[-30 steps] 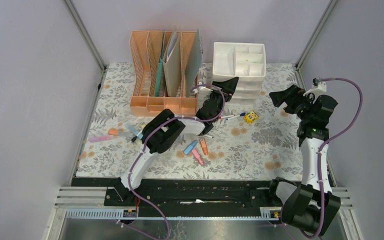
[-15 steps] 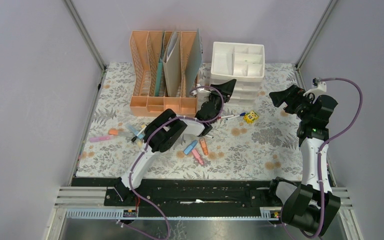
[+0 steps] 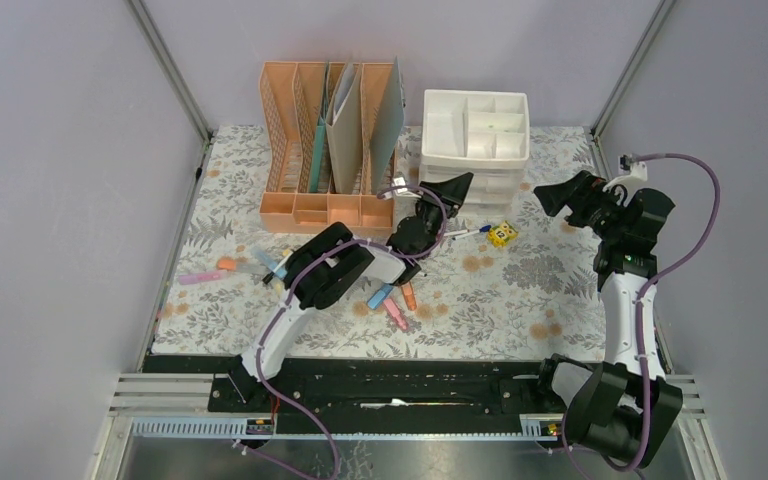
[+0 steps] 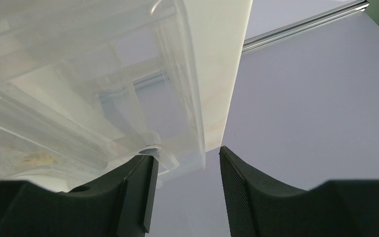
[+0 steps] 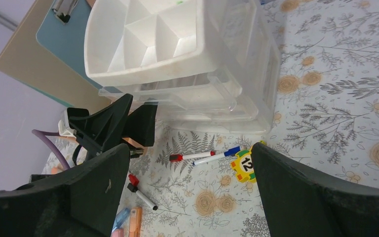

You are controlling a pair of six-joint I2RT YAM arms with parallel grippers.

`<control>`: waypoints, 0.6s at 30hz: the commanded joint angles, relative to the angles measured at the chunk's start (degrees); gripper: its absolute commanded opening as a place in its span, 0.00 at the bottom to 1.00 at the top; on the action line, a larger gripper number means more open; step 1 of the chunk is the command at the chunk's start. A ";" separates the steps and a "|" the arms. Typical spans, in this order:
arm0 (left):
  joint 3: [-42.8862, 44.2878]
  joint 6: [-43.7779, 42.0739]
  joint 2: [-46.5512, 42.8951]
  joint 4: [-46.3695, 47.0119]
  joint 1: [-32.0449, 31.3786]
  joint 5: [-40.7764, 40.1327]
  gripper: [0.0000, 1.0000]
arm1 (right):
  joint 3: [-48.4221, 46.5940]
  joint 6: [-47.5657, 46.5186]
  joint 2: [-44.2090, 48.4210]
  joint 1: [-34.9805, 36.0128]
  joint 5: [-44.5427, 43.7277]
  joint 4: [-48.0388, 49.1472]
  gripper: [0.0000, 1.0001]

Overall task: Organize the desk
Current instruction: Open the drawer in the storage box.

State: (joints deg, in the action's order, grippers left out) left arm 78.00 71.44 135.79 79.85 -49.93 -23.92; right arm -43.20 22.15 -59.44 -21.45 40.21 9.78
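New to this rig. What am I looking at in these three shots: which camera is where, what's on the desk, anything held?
Two robot arms are bolted at the near edge of a desk with a flowered cloth. The overhead view looks down from behind them; the other two come from a camera on each wrist, so the dark fingers at the bottom are that arm's own. On the desk: a peach file rack, a white drawer unit, loose markers and a small yellow block marked 12. The left hand is at the front lip of a clear drawer, jaws apart, not clamped. The right hand hovers wide open, holding nothing.
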 commanded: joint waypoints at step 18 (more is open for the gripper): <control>-10.49 1.08 -10.79 12.08 -2.40 0.93 0.51 | -26.85 -38.23 -16.62 16.95 -11.03 -26.00 1.00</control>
State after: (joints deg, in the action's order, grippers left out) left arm 68.58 71.96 130.04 80.93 -52.03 -23.14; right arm -65.06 -6.50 -72.64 -9.28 39.27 -8.82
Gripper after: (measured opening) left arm 0.517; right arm 0.994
